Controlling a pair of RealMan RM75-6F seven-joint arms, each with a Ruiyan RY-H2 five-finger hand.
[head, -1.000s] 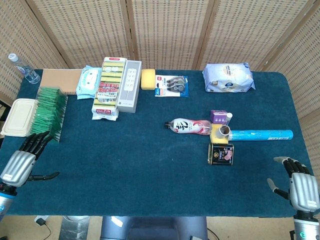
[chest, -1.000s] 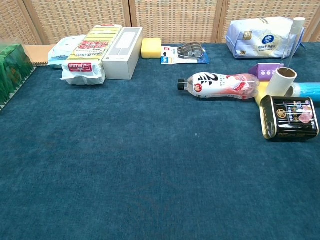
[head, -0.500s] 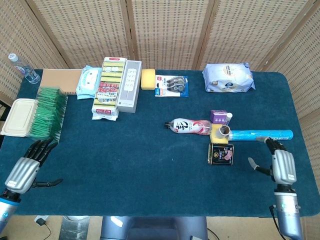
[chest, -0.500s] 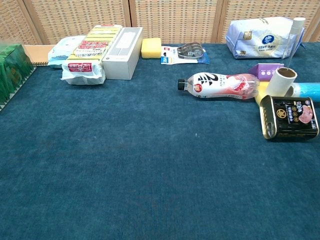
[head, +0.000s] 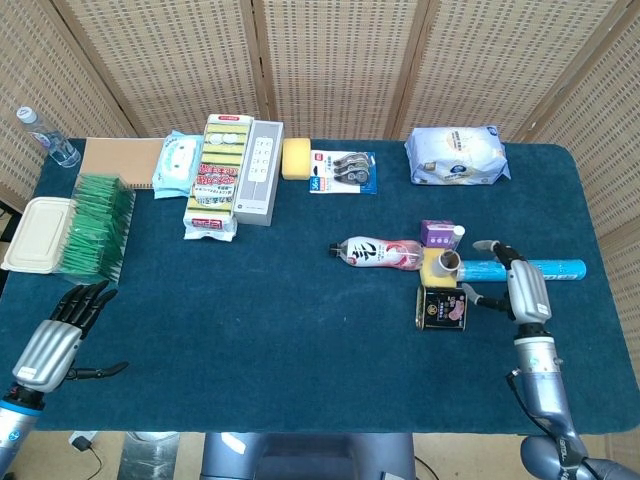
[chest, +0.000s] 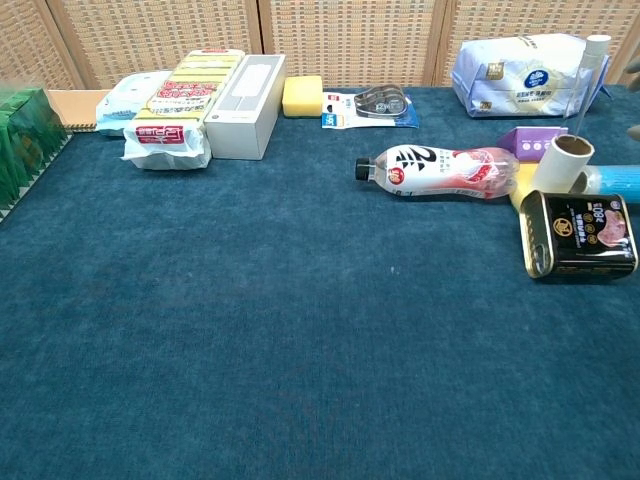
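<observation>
fingers spread and holding nothing, the right robot hand hovers over the blue roll lying on its side on the worktop, just beside the black tin and the yellow sponge. roll looks light and fairly stiff on its cardboard core, with a smooth wrap that may slip and roll; taking it around the middle, across its width, seems safest. left robot hand hovers released near the worktop's front corner, well apart from the green packets.
</observation>
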